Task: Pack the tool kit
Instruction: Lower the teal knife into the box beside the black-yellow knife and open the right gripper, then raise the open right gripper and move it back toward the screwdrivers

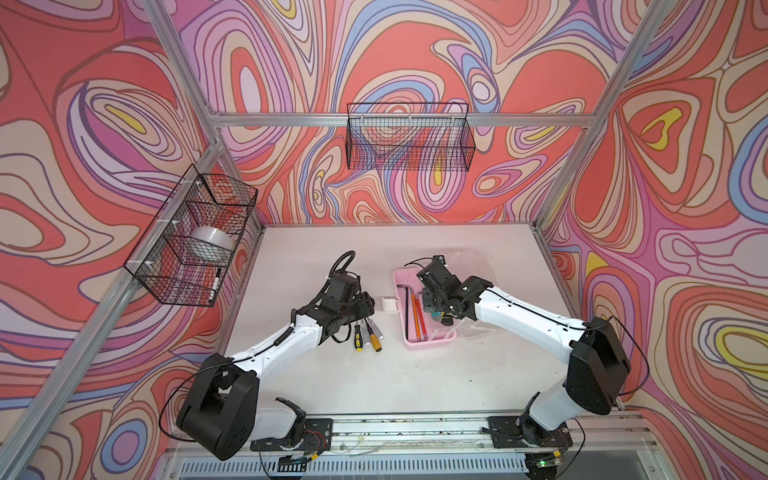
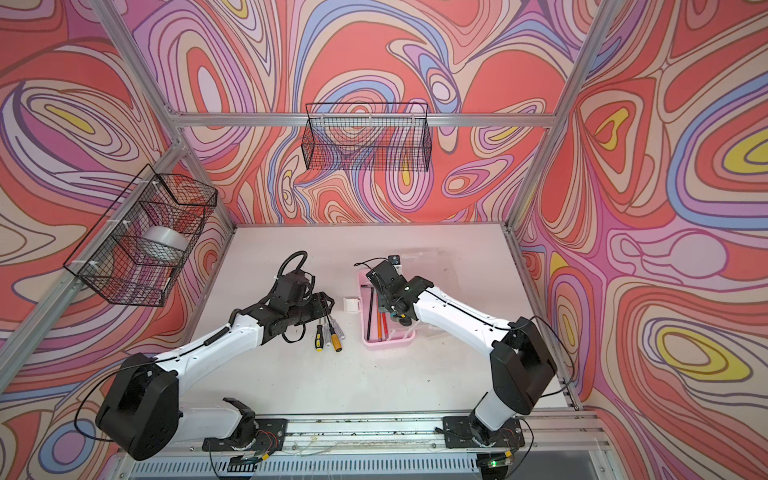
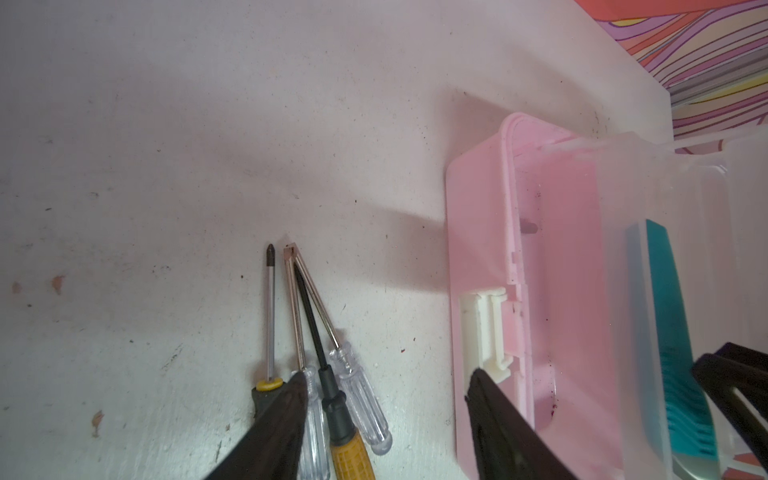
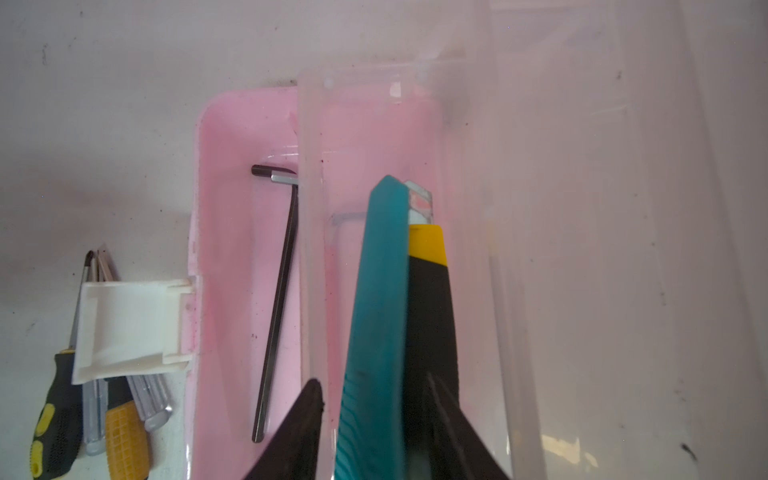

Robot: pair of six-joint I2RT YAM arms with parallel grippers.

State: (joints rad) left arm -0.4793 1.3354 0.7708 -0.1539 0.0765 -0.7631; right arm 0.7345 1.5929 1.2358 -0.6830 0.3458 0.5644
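Note:
The tool kit's pink case (image 1: 428, 343) (image 2: 386, 343) lies open on the table's right half, its clear lid (image 1: 478, 266) folded back. My right gripper (image 4: 372, 379) (image 1: 432, 309) is over the case with its jaws apart around a teal knife (image 4: 380, 291) and a yellow-black knife (image 4: 428, 299). A gap shows beside the teal one. Both knives lie in a translucent inner tray (image 4: 309, 208). Orange rods (image 1: 417, 316) and a black hex key (image 4: 278, 299) lie in the base. Several screwdrivers (image 1: 368, 334) (image 3: 316, 332) lie left of the case. My left gripper (image 3: 389, 374) (image 1: 365, 309) hangs open over their handles, holding nothing.
The case's white handle (image 1: 390, 304) (image 3: 484, 328) sticks out toward the screwdrivers. One black wire basket (image 1: 409, 137) hangs on the back wall. Another (image 1: 195, 237) on the left wall holds a tape roll (image 1: 208, 243) and a marker. Walls enclose the table on three sides.

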